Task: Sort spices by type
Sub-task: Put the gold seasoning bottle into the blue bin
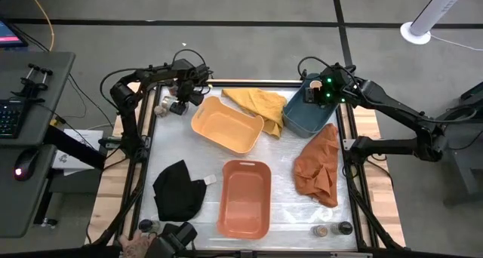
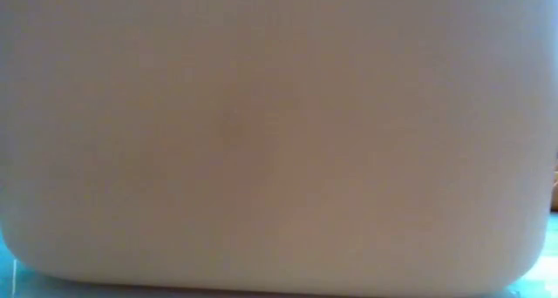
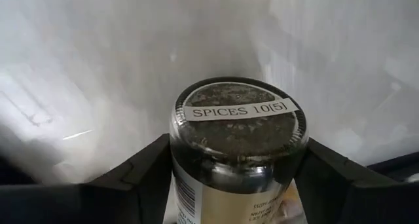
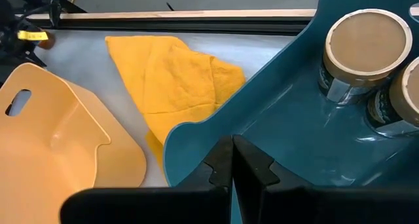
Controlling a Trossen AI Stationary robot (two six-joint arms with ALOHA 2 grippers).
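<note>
My left gripper [image 1: 179,99] is at the table's far left corner, shut on a glass spice jar [image 3: 237,122] whose base carries a strip reading "SPICES 10[5]". My right gripper [image 4: 232,164] is shut and hangs over the blue tub [image 1: 308,113] at its rim [image 4: 196,129]. Two wider jars with pale tan tops [image 4: 368,42] [image 4: 407,96] stand upright on the tub's floor. Two small jars [image 1: 321,230] [image 1: 345,228] stand near the table's near right corner, and another [image 1: 146,226] is at the near left. My left gripper pinches the jar between its two fingers [image 3: 141,175], one on each side of the glass body just behind the base [image 3: 180,152]. The jar is held with its labelled base facing the wrist camera. It is clear of the white table surface beyond it.
A yellow tub [image 1: 226,124] sits at the far middle and an orange tub [image 1: 245,198] at the near middle. The yellow cloth [image 1: 258,103], orange cloth [image 1: 317,166] and black cloth [image 1: 178,188] lie around them. A pale tub wall [image 2: 279,141] fills the low view.
</note>
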